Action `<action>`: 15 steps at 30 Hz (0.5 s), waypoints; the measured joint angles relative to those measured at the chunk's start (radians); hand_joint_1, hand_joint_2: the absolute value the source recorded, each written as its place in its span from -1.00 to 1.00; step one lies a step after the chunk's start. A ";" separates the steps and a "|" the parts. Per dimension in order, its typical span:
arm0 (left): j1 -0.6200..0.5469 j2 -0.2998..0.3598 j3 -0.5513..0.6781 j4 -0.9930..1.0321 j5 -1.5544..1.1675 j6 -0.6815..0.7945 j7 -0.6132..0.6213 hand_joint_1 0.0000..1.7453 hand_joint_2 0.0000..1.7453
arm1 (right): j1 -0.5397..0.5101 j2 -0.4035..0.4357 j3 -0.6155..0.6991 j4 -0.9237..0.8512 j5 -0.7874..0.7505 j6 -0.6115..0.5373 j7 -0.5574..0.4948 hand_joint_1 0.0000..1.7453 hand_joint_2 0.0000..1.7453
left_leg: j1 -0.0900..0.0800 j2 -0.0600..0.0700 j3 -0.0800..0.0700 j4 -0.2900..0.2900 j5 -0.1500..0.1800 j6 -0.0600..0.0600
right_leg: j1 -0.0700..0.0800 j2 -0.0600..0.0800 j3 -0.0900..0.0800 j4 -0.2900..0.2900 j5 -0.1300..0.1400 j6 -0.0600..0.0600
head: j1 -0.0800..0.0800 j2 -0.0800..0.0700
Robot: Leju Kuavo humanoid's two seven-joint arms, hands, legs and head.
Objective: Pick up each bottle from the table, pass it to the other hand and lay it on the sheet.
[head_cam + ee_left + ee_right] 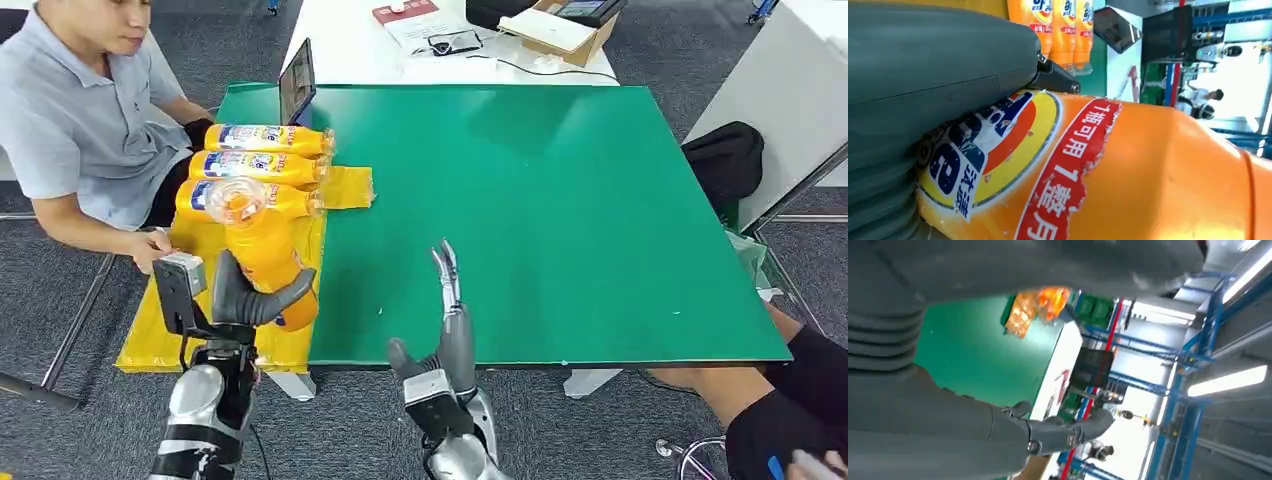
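Note:
My left hand (250,295) grips an orange bottle (262,250) above the yellow sheet (215,330), its clear cap end tilted up toward me. The left wrist view shows the bottle's (1128,175) blue, yellow and red label under my thumb (938,65). Three more orange bottles (262,167) lie side by side on the sheet's far part, caps to the right. My right hand (452,320) stands open over the green table's near edge, fingers straight and pointing away, holding nothing. Its fingers (1058,432) stretch out over the table in the right wrist view.
A person in a grey shirt (75,120) sits at the left, one hand near the sheet's edge. A tablet (297,82) stands at the green table's (560,200) far left corner. A white table (440,40) with boxes lies beyond. Another person's legs (790,400) are at the right.

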 measured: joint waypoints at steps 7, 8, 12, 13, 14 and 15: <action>-0.084 0.097 -0.039 0.098 -0.420 0.148 0.082 0.92 1.00 | -0.018 -0.008 0.027 0.000 -0.034 0.020 0.000 -1.00 -1.00 | 0.000 0.000 0.000 0.000 0.000 0.000 | 0.000 0.000 0.000 0.000 0.000 0.000 | 0.000 0.000; -0.093 0.109 -0.042 0.111 -0.420 0.153 0.083 0.92 1.00 | -0.019 -0.008 0.028 0.000 -0.034 0.021 0.000 -1.00 -1.00 | 0.000 0.000 0.000 0.000 0.000 0.000 | 0.000 0.000 0.000 0.000 0.000 0.000 | 0.000 0.000; -0.113 0.133 -0.054 0.139 -0.424 0.153 0.084 0.92 1.00 | -0.023 -0.011 0.032 0.000 -0.034 0.021 0.000 -1.00 -1.00 | 0.000 0.000 0.000 0.000 0.000 0.000 | 0.000 0.000 0.000 0.000 0.000 0.000 | 0.000 0.000; -0.116 0.136 -0.056 0.144 -0.424 0.153 0.084 0.92 1.00 | -0.023 -0.011 0.033 0.000 -0.034 0.021 0.000 -1.00 -1.00 | 0.000 0.000 0.000 0.000 0.000 0.000 | 0.000 0.000 0.000 0.000 0.000 0.000 | 0.000 0.000; -0.118 0.139 -0.057 0.148 -0.424 0.153 0.084 0.92 1.00 | -0.023 -0.012 0.034 0.000 -0.034 0.021 0.000 -1.00 -1.00 | 0.000 0.000 0.000 0.000 0.000 0.000 | 0.000 0.000 0.000 0.000 0.000 0.000 | 0.000 0.000; -0.121 0.142 -0.058 0.153 -0.425 0.153 0.084 0.92 1.00 | -0.024 -0.012 0.035 0.000 -0.034 0.021 0.000 -1.00 -1.00 | 0.000 0.000 0.000 0.000 0.000 0.000 | 0.000 0.000 0.000 0.000 0.000 0.000 | 0.000 0.000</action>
